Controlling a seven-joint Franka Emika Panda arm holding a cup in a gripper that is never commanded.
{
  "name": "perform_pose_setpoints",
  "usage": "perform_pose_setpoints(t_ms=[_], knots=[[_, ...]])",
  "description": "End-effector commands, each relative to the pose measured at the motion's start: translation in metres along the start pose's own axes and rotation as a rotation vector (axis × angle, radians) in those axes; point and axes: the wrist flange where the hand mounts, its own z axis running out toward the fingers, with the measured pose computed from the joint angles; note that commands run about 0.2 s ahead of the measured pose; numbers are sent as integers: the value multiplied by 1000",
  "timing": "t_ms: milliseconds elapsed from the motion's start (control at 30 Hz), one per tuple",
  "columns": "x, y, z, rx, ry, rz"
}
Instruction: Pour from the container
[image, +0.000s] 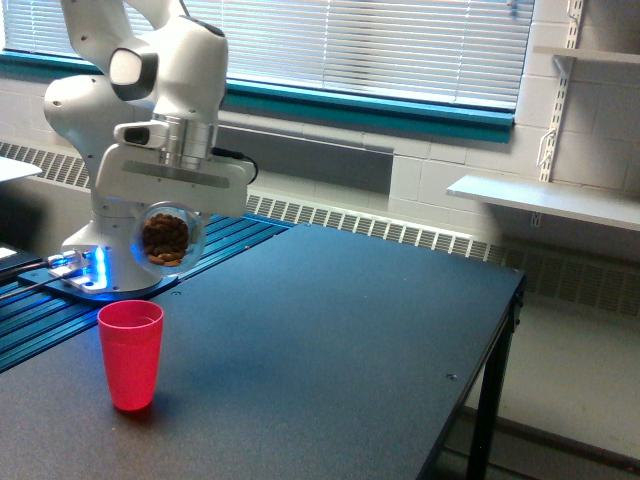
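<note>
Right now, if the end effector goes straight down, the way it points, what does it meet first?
Probably the red cup: the end effector, shut on the clear container, hangs above it, slightly toward the exterior view's right. With depth unclear, it might miss and meet the dark table.

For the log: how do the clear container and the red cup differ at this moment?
The container is clear and rounded, and brown pieces show through it; the red cup is opaque and tapered, and its contents cannot be seen. The container hangs in the gripper above the table; the cup stands upright on the table, untouched. Both look about equally wide.
</note>
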Motion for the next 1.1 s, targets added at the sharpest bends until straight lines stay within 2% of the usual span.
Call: perform_pose_setpoints(t_ms=[33, 500, 1100], knots=[[10, 13, 4, -15, -17, 12], [34, 27, 11, -44, -43, 37], [48, 23, 28, -98, -82, 4]])
